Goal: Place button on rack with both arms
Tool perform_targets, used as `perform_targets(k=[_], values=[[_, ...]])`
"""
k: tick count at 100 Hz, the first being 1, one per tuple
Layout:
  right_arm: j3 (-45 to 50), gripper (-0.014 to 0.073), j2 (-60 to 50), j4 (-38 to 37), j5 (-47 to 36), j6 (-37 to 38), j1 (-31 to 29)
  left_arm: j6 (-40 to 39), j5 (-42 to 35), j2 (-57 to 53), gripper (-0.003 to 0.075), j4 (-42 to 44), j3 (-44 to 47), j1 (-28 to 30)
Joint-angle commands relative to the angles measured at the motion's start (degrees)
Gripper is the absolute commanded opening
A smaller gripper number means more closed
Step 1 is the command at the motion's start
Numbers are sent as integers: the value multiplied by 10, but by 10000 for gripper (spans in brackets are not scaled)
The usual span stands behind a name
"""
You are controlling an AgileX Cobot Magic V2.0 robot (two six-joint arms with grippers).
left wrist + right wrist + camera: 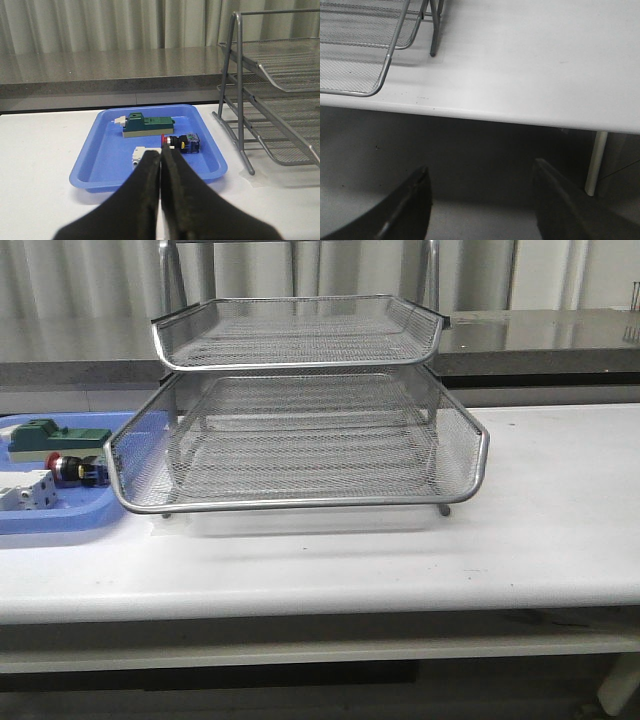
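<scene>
Left gripper [161, 165]: its two black fingers fill the foreground of the left wrist view, pressed together with nothing between them, pointing toward the blue tray.
Right gripper [480, 200]: spread wide and holding nothing, its fingers [405, 210] hang off the front edge of the table, with floor and a white table leg [594, 162] beyond them.
Blue tray [100, 165]: a shallow plastic tray with a raised rim, sitting on the white table [540, 530] at the left, just beside the rack; it holds three items.
Button [181, 142]: lies on its side in the blue tray, red head toward the tray's middle, black body with blue and yellow bits behind it; in the front view it shows at [76, 470], partly screened by the rack's mesh corner.
Green block [147, 125]: rests in the tray on the far side of the button in the left wrist view, with a pale piece at one end.
White block [139, 154]: lies in the tray near the button, partly hidden behind the left fingertips; in the front view it sits at [28, 491].
Rack [300, 450]: silver wire-mesh trays on a metal frame, standing mid-table; the tiers that can be seen hold nothing. The front view shows two tiers clearly, the lower one jutting forward.
Rack corner [355, 60]: a mesh tier's rim and one leg appear in the right wrist view, well apart from the right fingers.
Backdrop: a grey counter [540, 340] and pale curtains [100, 25] run behind the table.
</scene>
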Motion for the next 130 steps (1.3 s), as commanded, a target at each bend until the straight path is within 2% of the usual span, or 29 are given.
perform_targets(k=[1,18,42,48,89,114,123,130], values=[[-13,378,-26,-16,-3,0,-5,-4,-46,-19,4,-3,26,-4],[-13,264,-82,-17,18,0,-5,-4,-46,-19,4,-3,26,-4],[-13,-28,-118,-17,58,0,-5,-4,-46,-19,4,-3,26,-4],[-13,-76,-118,-17,62,0,-5,-4,-46,-19,4,-3,26,-4],[-13,-70,-118,-17,66,0,-5,-4,-46,-19,4,-3,26,-4],[-13,-70,-118,-17,66,0,-5,-4,-96,-19,4,-3,16,-4],[-13,-70,-118,-17,66,0,-5,-4,-83,-18,4,-8,-9,-4],[-13,-70,-118,-17,66,0,-5,-6,-44,-10,4,-11,-40,-4]])
